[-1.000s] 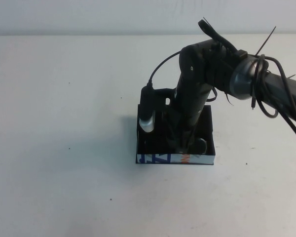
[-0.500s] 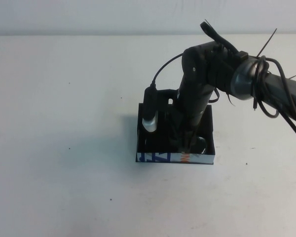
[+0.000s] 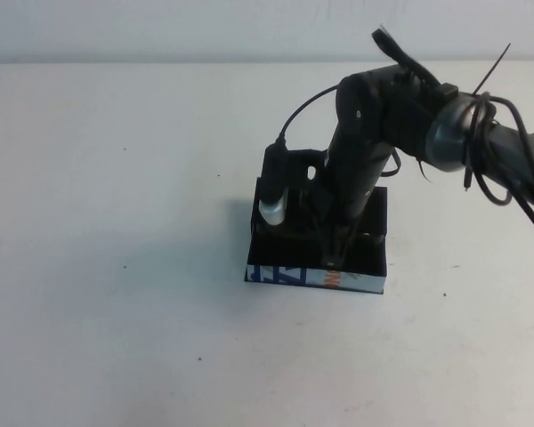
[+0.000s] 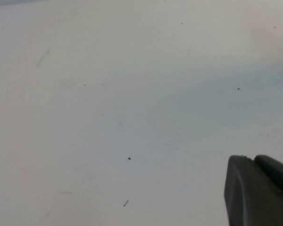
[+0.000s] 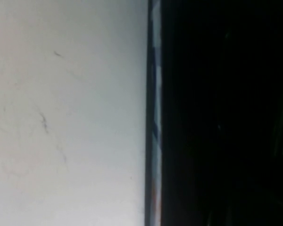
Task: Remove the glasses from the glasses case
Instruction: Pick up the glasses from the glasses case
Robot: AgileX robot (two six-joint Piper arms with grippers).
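Observation:
The glasses case [image 3: 285, 278] is a shallow black box with a white printed front side, at the middle of the table. My right gripper [image 3: 335, 253] reaches down into it from the right, fingers drawn to a narrow point. The dark glasses [image 3: 369, 238] show as a bar across the box at finger height, and the gripper seems shut on them. The right wrist view shows only bare table and the case's white edge [image 5: 154, 94] and black interior. My left gripper [image 4: 252, 159] is shut and empty over bare table, out of the high view.
The white table [image 3: 116, 222] spreads wide to the left of and in front of the case. The right arm's wrist camera [image 3: 274, 191] hangs over the case's left side. Loose cables [image 3: 481, 151] trail off the right arm.
My right arm has shifted a little right. The lens that lay in the case's front right corner is gone from there, and a dark bar now spans the box higher up.

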